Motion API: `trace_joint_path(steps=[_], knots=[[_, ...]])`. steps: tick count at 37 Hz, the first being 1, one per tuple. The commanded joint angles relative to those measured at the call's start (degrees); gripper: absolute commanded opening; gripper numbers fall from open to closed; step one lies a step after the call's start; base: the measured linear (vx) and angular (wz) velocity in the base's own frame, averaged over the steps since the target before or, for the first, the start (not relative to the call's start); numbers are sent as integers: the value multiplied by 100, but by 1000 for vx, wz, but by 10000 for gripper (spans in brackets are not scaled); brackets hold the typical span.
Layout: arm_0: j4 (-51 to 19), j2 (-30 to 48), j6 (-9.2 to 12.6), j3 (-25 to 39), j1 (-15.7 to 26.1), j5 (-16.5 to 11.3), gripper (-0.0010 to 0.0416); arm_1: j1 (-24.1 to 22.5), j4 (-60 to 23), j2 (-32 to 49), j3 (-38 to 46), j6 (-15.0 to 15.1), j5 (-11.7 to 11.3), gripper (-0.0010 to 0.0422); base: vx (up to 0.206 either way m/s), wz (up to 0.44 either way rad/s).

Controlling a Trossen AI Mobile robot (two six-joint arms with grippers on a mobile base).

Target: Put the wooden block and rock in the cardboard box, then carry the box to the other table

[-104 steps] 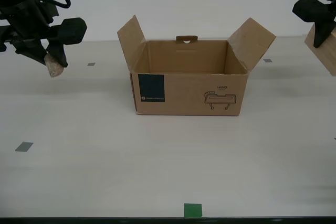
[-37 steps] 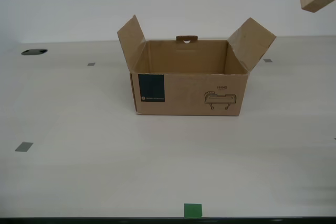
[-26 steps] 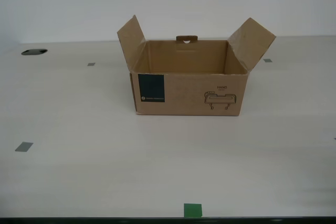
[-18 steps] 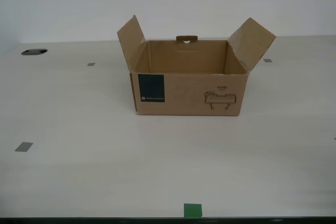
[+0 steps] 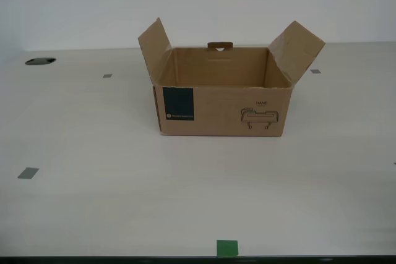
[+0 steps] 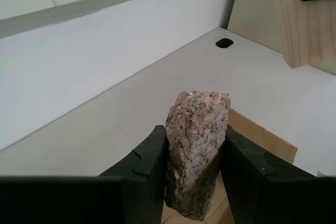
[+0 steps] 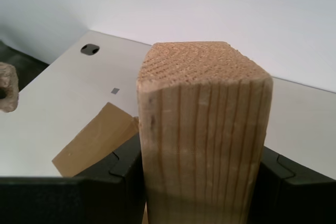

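Both arms gone; cardboard box [image 5: 223, 94] unmoved.

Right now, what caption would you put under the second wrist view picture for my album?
My second gripper pinches a speckled pink rock between its black fingers, high above a cardboard box flap.

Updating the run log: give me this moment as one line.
first claw: shut on block | second claw: shut on rock | box: open, empty, on table

Bright, even light; soft shadows.
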Motion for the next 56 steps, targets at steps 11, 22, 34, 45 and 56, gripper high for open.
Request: trace_joint_path(steps=[11, 22, 34, 45, 56], knots=[[299, -4, 9, -358, 492, -39, -1, -13, 120, 197, 13, 584, 85, -1, 0, 0], [597, -4, 35, -726, 680, -37, -1, -15, 170, 752, 20, 951, 385, -1, 0, 0], [1425, -4, 208, -1445, 791, -39, -1, -13, 271, 942, 9, 1091, 940, -1, 0, 0], [2398, -4, 337, -2111, 968, -35, -1, -17, 356, 1309, 2, 1215, 1147, -1, 0, 0], [3117, -4, 345, -2734, 1027, -33, -1, -20, 444, 1681, -2, 1331, 1294, -1, 0, 0]])
